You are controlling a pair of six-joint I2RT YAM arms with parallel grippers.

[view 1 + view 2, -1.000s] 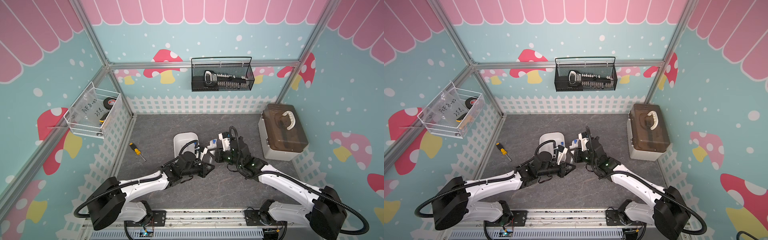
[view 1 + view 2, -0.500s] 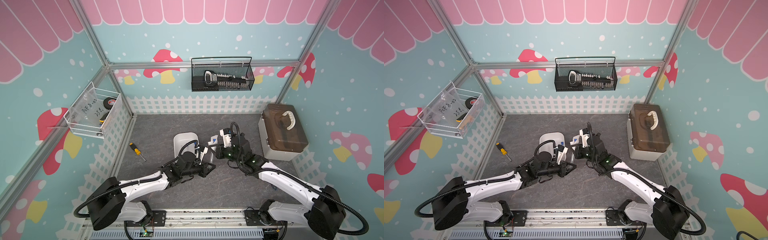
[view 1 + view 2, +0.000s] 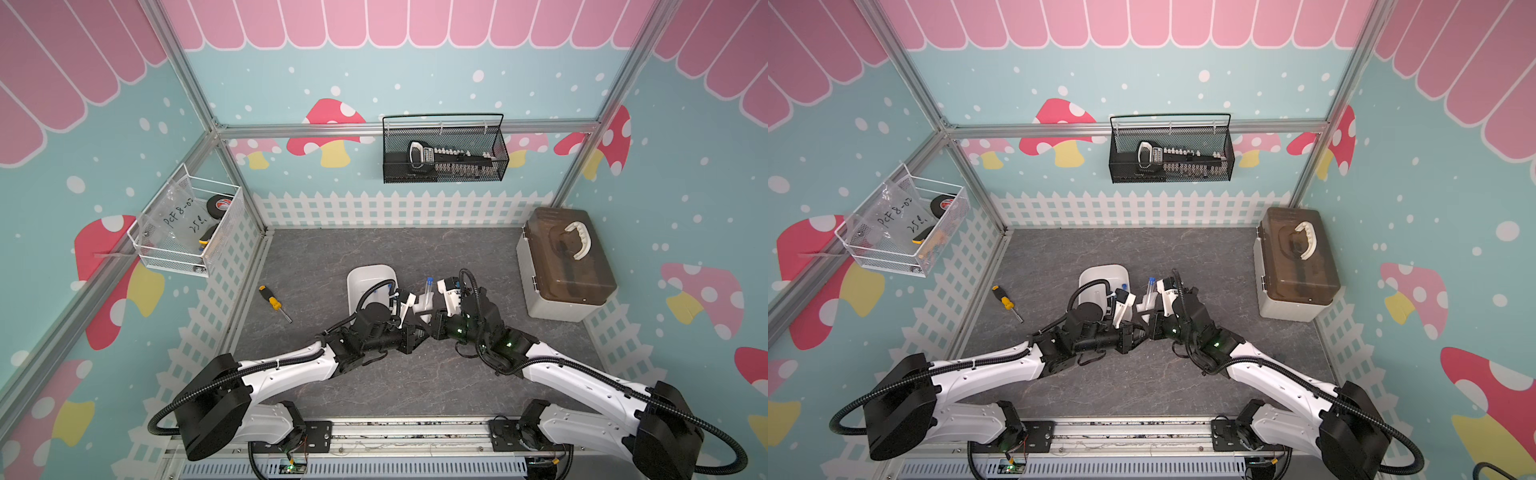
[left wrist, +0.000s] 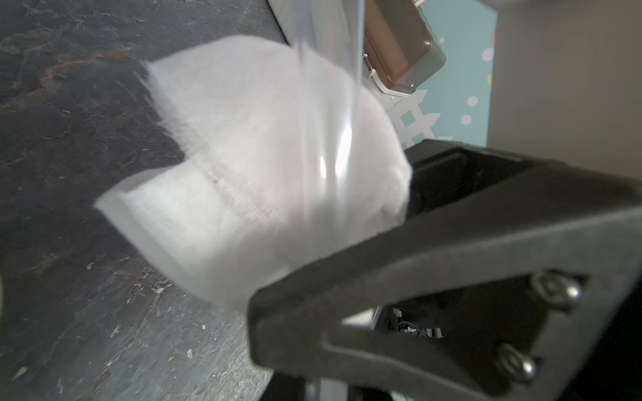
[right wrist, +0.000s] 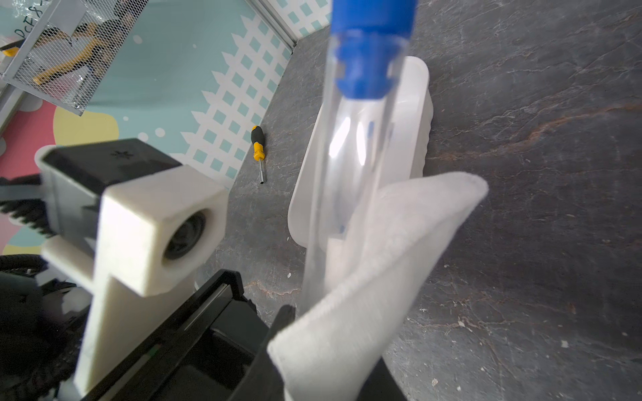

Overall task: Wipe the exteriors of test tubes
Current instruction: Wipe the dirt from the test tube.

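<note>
The right gripper holds a folded white cloth [image 4: 264, 173]. The cloth lies against the lower part of one test tube [image 5: 351, 166], which the left gripper appears to grasp by its bottom end, with the blue cap [image 5: 370, 52] pointing to about twelve o'clock and the white tray [image 3: 361, 278] at about ten o'clock. I judge the step in hand is wiping this tube, so next the cloth must slide toward the cap with light pressure.
</note>
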